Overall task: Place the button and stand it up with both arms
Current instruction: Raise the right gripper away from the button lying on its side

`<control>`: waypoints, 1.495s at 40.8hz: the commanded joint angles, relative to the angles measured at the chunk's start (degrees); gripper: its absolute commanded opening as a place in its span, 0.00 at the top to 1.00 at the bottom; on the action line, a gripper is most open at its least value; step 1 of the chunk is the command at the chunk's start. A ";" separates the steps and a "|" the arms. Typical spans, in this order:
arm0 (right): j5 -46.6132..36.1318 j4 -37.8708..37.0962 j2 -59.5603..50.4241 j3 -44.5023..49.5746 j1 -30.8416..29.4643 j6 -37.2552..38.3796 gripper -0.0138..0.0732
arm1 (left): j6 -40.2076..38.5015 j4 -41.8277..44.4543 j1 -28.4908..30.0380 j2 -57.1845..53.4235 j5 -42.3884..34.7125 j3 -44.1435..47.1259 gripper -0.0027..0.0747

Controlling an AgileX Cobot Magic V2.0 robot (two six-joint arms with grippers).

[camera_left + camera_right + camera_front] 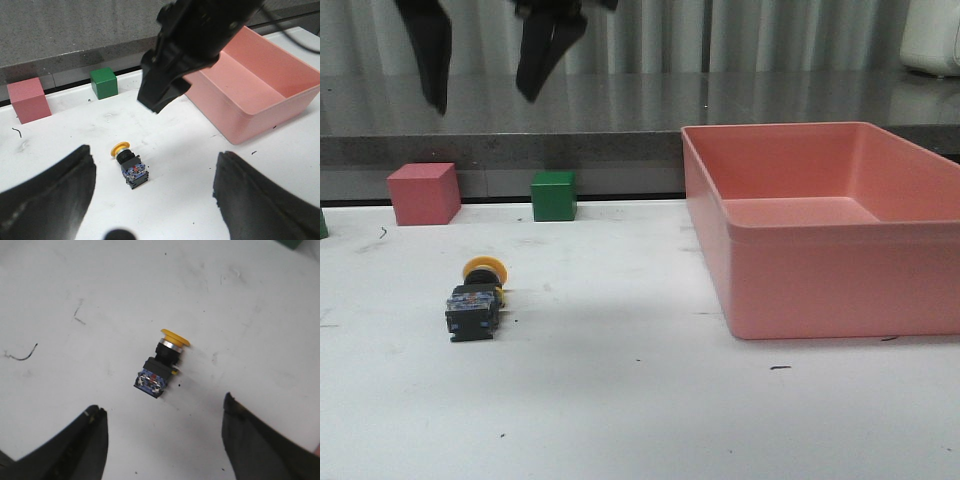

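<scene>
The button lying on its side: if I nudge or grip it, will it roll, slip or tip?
The button is probably rigid. Its round yellow cap may let it pivot when pushed, though the square block base should stop real rolling. Once stood on that small base it could tip, being wider at the cap. Both grippers' fingers are open, touching nothing.

My front camera sits low, facing forward across the table (650, 420). Both wrist cameras look down from above, the right one closer; all three share the button (477, 299) (130, 165) (161, 363).
</scene>
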 commanded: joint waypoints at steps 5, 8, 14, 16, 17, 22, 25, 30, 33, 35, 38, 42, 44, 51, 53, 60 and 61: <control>1.01 -0.15 -16.05 5.65 0.10 -9.27 0.26 | -0.25 -0.81 -0.46 0.62 -4.56 -1.52 0.33; 0.94 0.45 -20.45 8.68 0.10 -11.54 0.26 | -0.25 -0.81 -0.46 0.62 -4.56 -1.52 0.33; -0.04 1.01 -29.23 15.97 0.10 -15.11 0.26 | -0.25 -0.81 -0.46 0.62 -4.56 -1.52 0.33; -0.64 1.01 -32.41 18.68 0.10 -15.68 0.26 | -0.25 -0.81 -0.46 0.62 -4.56 -1.52 0.33; -1.20 1.01 -33.79 20.60 0.10 -15.80 0.26 | -0.25 -0.81 -0.46 0.62 -4.56 -1.52 0.33; -5.16 1.01 -41.80 29.75 0.10 -16.34 0.26 | -0.25 -0.81 -0.46 0.62 -4.56 -1.52 0.33; -8.28 1.01 -46.91 35.71 0.10 -16.34 0.26 | -0.25 -0.81 -0.46 0.62 -4.56 -1.52 0.33; -12.28 1.01 -54.75 44.21 0.10 -16.34 0.26 | -0.25 -0.81 -0.46 0.62 -4.56 -1.52 0.33; -14.43 1.01 -58.89 48.84 0.10 -16.34 0.26 | -0.25 -0.81 -0.46 0.62 -4.56 -1.52 0.33; -16.13 1.01 -61.73 52.00 0.10 -16.41 0.26 | -0.25 -0.81 -0.46 0.62 -4.56 -1.52 0.33; -18.15 0.96 -66.18 56.82 0.10 -16.95 0.26 | -0.25 -0.81 -0.46 0.62 -4.56 -1.52 0.33; -21.28 0.96 -71.05 62.96 0.10 -17.92 0.26 | -0.25 -0.81 -0.46 0.62 -4.56 -1.52 0.33; -22.52 0.96 -73.81 65.85 0.10 -18.05 0.26 | -0.25 -0.81 -0.46 0.62 -4.56 -1.52 0.33; -24.85 0.96 -83.23 74.60 0.10 -19.90 0.26 | -0.25 -0.81 -0.46 0.62 -4.56 -1.52 0.33; -25.54 0.96 -85.63 76.74 0.10 -19.91 0.26 | -0.25 -0.81 -0.46 0.62 -4.56 -1.52 0.33; -27.64 0.96 -92.64 81.91 0.10 -19.91 0.26 | -0.25 -0.81 -0.46 0.62 -4.56 -1.52 0.33; -27.66 0.96 -93.24 82.29 0.10 -19.91 0.26 | -0.25 -0.81 -0.46 0.62 -4.56 -1.52 0.33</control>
